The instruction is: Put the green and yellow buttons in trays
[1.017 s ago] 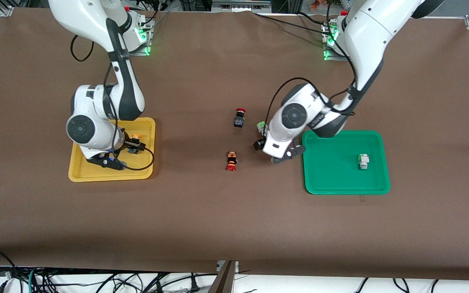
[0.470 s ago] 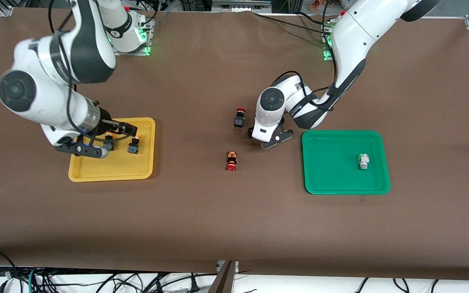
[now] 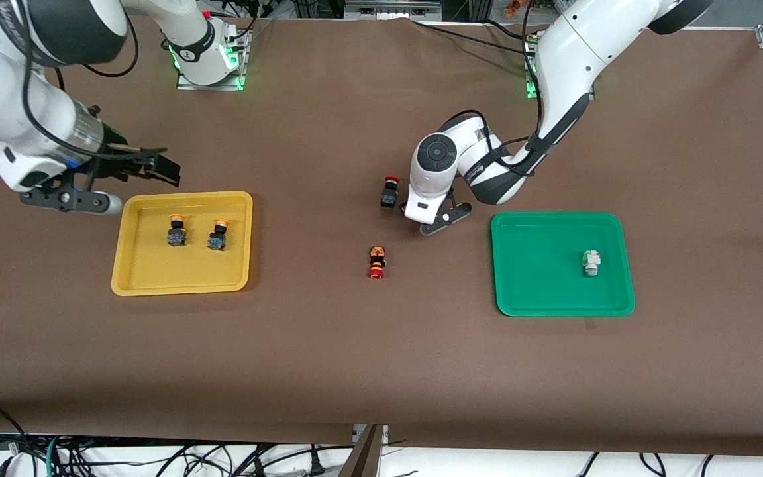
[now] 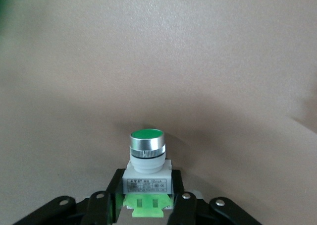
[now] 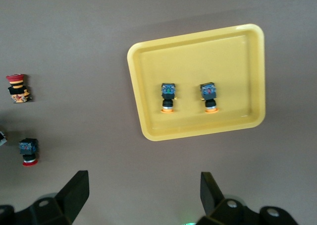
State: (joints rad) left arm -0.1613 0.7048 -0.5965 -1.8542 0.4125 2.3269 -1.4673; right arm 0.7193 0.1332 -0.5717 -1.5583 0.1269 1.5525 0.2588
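On the table: brown cloth point(image 3: 328, 344) carrying two trays, four task buttons and two red-capped switches.
Yellow tray point(image 3: 131, 281): toward the right arm's end of the table; it holds both yellow-capped buttons, set side by side and apart.
First yellow button point(image 3: 177, 230): dark body, orange-yellow cap, lying in the yellow tray on the side toward the right arm's end.
Second yellow button point(image 3: 218, 235): same kind, just beside the first, nearer the table's middle.
Green tray point(image 3: 540, 298): toward the left arm's end of the table; one green button inside.
Green button in the tray point(image 3: 591, 262): whitish body, lying on the tray floor, clear of the rims.
Second green button point(image 4: 146, 168): whitish body, light-green cap — seen only in the left wrist view, between the left tool's fingers, low against the table.
Left tool point(image 4: 147, 205): clamped on the second green button, on the cloth between the black switch and the green tray.
Right tool point(image 3: 156, 165): fingers spread apart, empty — up in the air over the cloth beside the yellow tray's rim.
Black switch with red cap point(image 3: 389, 192): near the table's middle, just beside the left arm's wrist.
Orange-and-black switch with red cap point(image 3: 377, 262): nearer the front camera than the black switch, well apart from both trays.
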